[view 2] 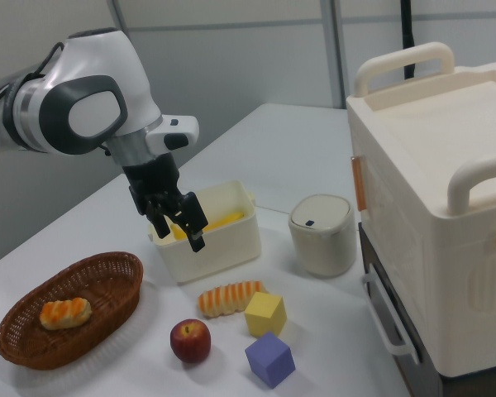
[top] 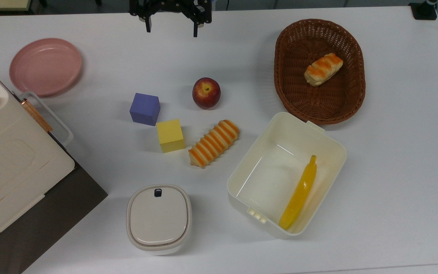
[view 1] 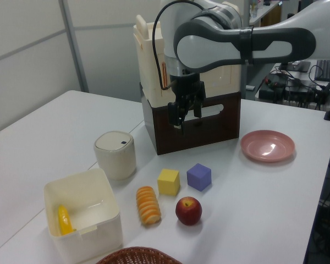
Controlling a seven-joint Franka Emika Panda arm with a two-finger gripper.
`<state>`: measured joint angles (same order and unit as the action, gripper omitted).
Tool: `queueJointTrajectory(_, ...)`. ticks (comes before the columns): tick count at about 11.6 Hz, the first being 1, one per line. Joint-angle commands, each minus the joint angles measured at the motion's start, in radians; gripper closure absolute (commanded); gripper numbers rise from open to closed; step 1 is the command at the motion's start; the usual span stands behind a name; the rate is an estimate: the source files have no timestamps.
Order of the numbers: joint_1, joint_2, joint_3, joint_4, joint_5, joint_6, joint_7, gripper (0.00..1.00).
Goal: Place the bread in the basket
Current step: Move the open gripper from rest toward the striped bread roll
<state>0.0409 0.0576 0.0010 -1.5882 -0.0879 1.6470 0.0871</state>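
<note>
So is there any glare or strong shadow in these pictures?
Top view: soft, faint shadows beside the red apple and yellow foam cube. Left view: a bright highlight on the glossy pink round plate. Right view: even light, no harsh glare.

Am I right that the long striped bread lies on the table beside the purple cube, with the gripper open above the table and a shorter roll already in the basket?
Not quite: in the top view the bread lies beside the yellow cube, not the purple cube. The rest holds: gripper open, shorter roll in the basket.
</note>
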Motion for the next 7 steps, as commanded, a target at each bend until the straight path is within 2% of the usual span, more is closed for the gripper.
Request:
queueJointTrajectory(1, 0.020, -0.006, -0.018, -0.025, 0.013, -0.013, 0.005, 0.00)
queueJointTrajectory(7, 0.014, 0.030, -0.018, -0.044, 0.016, 0.075, -0.003, 0.00)
